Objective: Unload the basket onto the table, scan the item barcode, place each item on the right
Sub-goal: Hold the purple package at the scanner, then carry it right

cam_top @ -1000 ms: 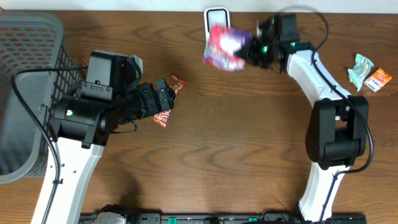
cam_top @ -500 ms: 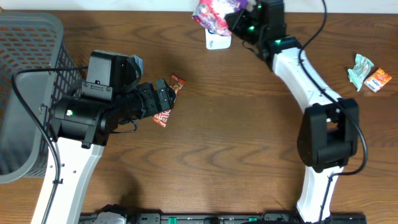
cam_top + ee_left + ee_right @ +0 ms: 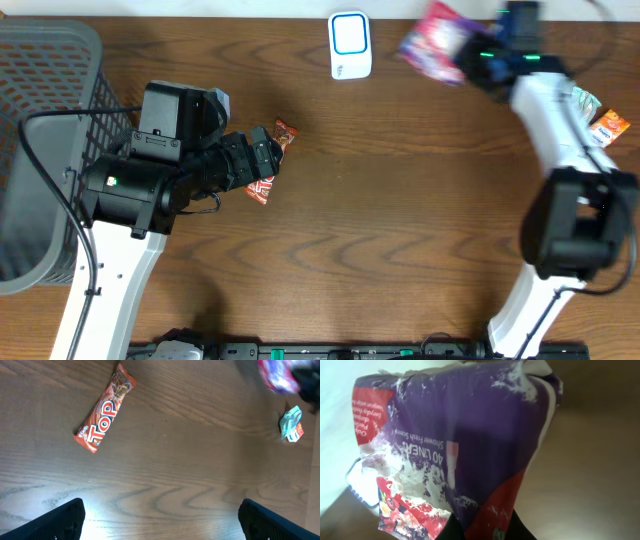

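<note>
My right gripper [image 3: 474, 62] is shut on a purple and red floral packet [image 3: 435, 48], held in the air at the back of the table, to the right of the white scanner [image 3: 350, 45]. The right wrist view is filled by that packet [image 3: 455, 445], pinched at its lower edge by the gripper [image 3: 490, 530]. My left gripper [image 3: 265, 158] hovers open above an orange "Top" snack bar [image 3: 286, 133]. Seen from the left wrist, the bar [image 3: 105, 409] lies flat on the wood, ahead of the spread fingers [image 3: 60, 520], and the gripper [image 3: 160, 527] holds nothing.
A grey mesh basket [image 3: 40, 120] stands at the left edge. A teal wrapper [image 3: 578, 110] and a small orange packet [image 3: 608, 128] lie at the far right. The teal wrapper [image 3: 291, 423] also shows in the left wrist view.
The right arm has swung the purple packet from over the scanner to the right of it. The left arm and the snack bar have not moved.
</note>
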You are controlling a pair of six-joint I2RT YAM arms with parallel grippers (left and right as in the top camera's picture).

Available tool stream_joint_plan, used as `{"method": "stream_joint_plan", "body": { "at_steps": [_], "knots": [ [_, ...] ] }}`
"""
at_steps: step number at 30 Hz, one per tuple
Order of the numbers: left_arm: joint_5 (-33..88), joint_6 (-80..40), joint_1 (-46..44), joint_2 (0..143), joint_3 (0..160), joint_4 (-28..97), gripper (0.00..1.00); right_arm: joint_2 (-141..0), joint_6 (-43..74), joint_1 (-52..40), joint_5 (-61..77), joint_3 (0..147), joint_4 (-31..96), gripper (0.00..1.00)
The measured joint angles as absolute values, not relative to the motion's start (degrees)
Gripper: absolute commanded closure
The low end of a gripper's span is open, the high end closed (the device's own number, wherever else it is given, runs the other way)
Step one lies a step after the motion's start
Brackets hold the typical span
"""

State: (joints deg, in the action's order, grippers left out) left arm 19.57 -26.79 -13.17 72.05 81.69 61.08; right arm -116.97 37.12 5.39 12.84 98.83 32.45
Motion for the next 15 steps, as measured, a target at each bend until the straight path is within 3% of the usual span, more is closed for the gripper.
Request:
{"method": "stream_joint_plan", "body": {
  "at_steps": [5, 6, 8, 10, 12, 15],
  "knots": [
    [19.57, -26.79, -13.17, 72.05, 81.69, 61.08, 0.02, -115.11, 31.35, 16.14, 9.63, 98.85, 38.61, 0.99],
    [19.57, -26.79, -13.17, 72.05, 81.69, 61.10, 0.02, -115.11, 30.63, 17.96, 9.15, 98.85, 38.92, 0.94],
    [19.57, -26.79, -13.17, 72.05, 81.69, 61.08, 0.02, -115.11, 29.63, 20.53, 8.69, 98.83, 39.27, 0.62],
    [19.57, -26.79, -13.17, 72.05, 81.69, 61.10, 0.02, -115.11, 28.18, 22.65, 8.29, 98.83, 39.68, 0.20],
    [19.59, -26.79, -13.17, 72.05, 81.69, 61.10, 0.02, -115.11, 26.39, 24.12, 8.03, 98.83, 40.38, 0.09],
    [19.59, -26.79, -13.17, 72.05, 81.69, 61.10, 0.02, -115.11, 23.29, 25.41, 7.84, 98.83, 42.17, 0.04]
  ]
}}
